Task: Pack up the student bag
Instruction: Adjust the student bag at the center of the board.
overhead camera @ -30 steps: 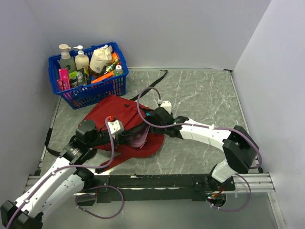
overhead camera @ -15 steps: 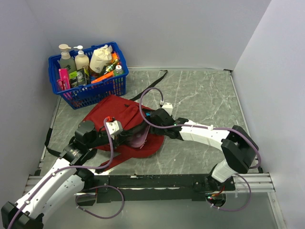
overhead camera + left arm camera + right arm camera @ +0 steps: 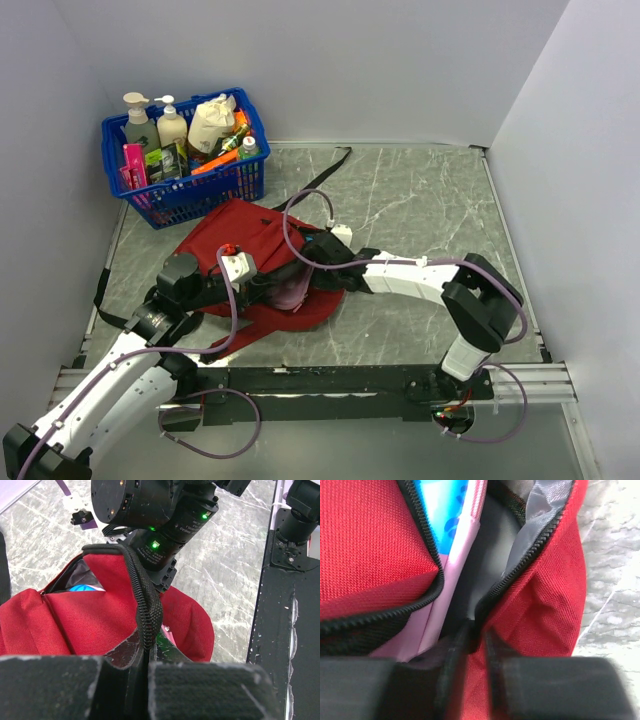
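Grey marbled table boxed in by pale walls on three sides. The red bag lies on the left half, near the front edge and just in front of a blue basket that fills the far left corner. Both arms reach over it from either side and hide much of its middle in the top view.

The left gripper is closed tight on the bag's black zipper edge, which rises out of the fingers and arches over the opening. The right gripper has narrow jaws, with the opposite rim of the opening pinched between them; its fingers are blurred at the bottom of its own view. Between the two rims the mouth gapes. Inside shows a flat pink and blue item, cut off by the frame, so what it is cannot be told; grey lining lies beside it.

A black strap trails toward the far edge. The right half of the table is bare stone out to the wall, with room there.
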Tool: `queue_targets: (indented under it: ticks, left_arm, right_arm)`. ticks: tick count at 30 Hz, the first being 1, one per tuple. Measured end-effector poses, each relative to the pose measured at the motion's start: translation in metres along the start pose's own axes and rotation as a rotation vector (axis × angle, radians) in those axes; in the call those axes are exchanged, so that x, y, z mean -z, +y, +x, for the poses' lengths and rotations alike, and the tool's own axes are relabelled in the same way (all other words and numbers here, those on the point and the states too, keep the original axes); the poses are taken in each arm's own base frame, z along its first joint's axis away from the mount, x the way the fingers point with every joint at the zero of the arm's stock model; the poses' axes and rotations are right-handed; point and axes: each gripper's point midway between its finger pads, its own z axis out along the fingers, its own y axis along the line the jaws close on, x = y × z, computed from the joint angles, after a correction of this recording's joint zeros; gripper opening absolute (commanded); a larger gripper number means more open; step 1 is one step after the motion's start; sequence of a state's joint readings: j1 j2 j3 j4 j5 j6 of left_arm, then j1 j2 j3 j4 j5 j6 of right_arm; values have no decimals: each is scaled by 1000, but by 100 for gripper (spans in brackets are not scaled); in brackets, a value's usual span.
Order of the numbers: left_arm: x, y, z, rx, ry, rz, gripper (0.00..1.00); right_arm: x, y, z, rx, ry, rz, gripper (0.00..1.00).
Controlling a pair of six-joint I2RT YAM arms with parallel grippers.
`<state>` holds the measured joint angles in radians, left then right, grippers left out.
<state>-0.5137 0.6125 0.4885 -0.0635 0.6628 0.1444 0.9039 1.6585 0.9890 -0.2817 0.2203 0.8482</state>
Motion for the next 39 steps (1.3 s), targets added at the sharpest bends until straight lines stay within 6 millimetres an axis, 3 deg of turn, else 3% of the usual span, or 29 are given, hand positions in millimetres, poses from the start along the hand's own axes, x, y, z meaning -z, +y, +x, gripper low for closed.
queue_targets:
  ticks: [4, 10, 14, 20, 25, 29, 34, 36, 37, 38, 39]
  left_arm:
    - [0, -1, 0, 0, -1, 6, 1]
    - [0, 0, 1, -9, 1, 6, 1]
    - [0, -1, 7, -16, 11, 12, 1]
    - [0, -1, 9, -30, 16, 14, 1]
    - [0, 0, 10, -32, 18, 13, 1]
    - [1, 2, 10, -32, 19, 8, 1]
    - [1, 2, 10, -30, 19, 6, 1]
    - [1, 3, 10, -30, 19, 6, 5]
    - [1, 3, 10, -30, 19, 6, 21]
    - [1, 3, 10, -30, 18, 5, 28]
    - [2, 3, 10, -32, 17, 6, 28]
  right_arm:
    - [13, 1, -2, 3, -8, -30, 0]
    - [67, 16, -21, 12, -45, -191, 0]
    - [97, 19, -22, 6, -51, -352, 0]
    - [110, 25, -16, 2, -14, -544, 0]
    - [126, 7, -27, -60, -78, -651, 0]
    - [140, 0, -27, -86, -116, -722, 0]
    - [140, -10, -16, -140, -133, -789, 0]
    - [140, -13, -15, -152, -134, -787, 3]
    - [142, -13, -17, -152, -144, -789, 14]
    - [145, -13, -19, -148, -156, -795, 18]
    - [148, -12, -19, -141, -162, -803, 19]
